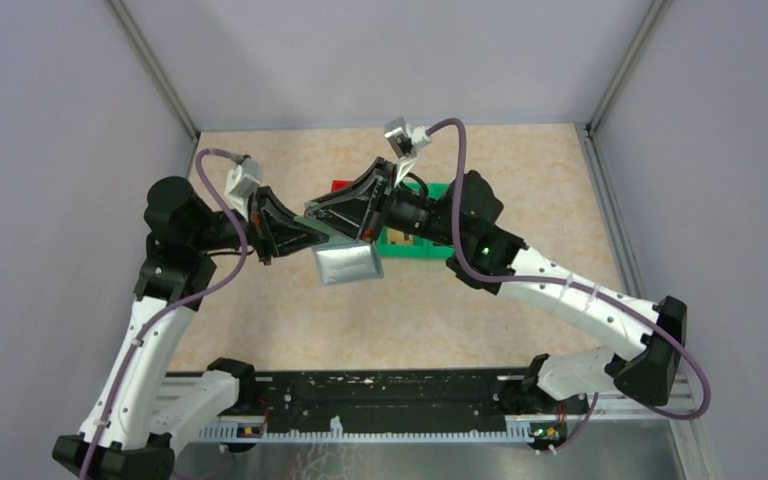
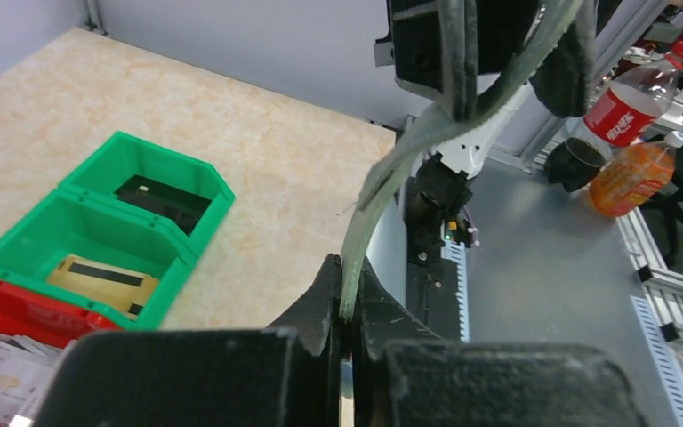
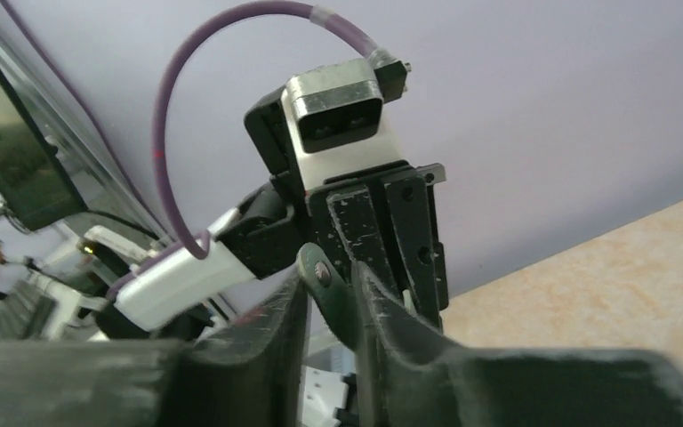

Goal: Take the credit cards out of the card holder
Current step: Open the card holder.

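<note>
Both arms are bent inward above the table (image 1: 520,300), wrists brought together in mid-air. The holder (image 1: 348,264) is hung just below the fingertips. Its strap is clamped by the left gripper (image 2: 347,334), and its tab is pinched by the right gripper (image 3: 329,307).

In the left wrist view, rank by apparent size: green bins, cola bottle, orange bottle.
1. green bins, clearly largest.
2. cola bottle and orange bottle: they look about alike, and both stand far from the camera, so I won't rank them.

Card holder (image 1: 348,262) at left hand (image 1: 309,232)
</note>
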Tool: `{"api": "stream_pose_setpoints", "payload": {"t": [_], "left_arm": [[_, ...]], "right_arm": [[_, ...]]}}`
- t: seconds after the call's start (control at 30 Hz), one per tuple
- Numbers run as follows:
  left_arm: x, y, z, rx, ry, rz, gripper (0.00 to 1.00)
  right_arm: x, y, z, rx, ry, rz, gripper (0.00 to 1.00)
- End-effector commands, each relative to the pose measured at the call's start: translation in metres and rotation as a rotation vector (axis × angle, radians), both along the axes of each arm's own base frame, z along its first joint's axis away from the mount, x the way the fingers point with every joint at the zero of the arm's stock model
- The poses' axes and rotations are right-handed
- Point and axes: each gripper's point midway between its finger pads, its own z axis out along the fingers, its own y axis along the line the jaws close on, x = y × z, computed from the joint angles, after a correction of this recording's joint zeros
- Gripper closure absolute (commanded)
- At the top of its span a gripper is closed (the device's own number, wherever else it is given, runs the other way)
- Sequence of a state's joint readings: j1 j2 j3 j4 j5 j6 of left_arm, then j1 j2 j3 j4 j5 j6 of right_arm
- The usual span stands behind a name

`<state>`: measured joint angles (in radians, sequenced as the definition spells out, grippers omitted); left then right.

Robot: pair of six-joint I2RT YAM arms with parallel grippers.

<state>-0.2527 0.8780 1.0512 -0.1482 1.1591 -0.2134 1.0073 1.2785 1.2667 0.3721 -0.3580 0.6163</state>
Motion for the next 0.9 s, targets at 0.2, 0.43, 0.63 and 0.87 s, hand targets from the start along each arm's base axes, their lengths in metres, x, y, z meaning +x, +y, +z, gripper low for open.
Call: {"api": "stream_pose_setpoints", "payload": {"t": [0.2, 0.43, 0.63, 0.87], "left_arm": [[-0.022, -0.003, 0.080, -0.125, 0.080, -0.066, 1.00], [-0.029, -0.003, 0.098, -0.166, 0.129, -0.084, 1.00], [-0.032, -0.003, 0.102, -0.167, 0.163, -0.101, 1.00], [-0.034, -0.003, 0.101, -0.155, 0.173, -0.115, 1.00]], "right_arm": [[0.014, -0.085, 0.031, 0.073, -0.118, -0.181, 0.28], [0.019, -0.138, -0.026, 0.047, -0.038, -0.244, 0.28], [0.004, -0.130, -0.055, 0.044, 0.019, -0.121, 0.29], [-0.007, -0.122, -0.063, 0.077, 0.037, -0.011, 0.31]]}}
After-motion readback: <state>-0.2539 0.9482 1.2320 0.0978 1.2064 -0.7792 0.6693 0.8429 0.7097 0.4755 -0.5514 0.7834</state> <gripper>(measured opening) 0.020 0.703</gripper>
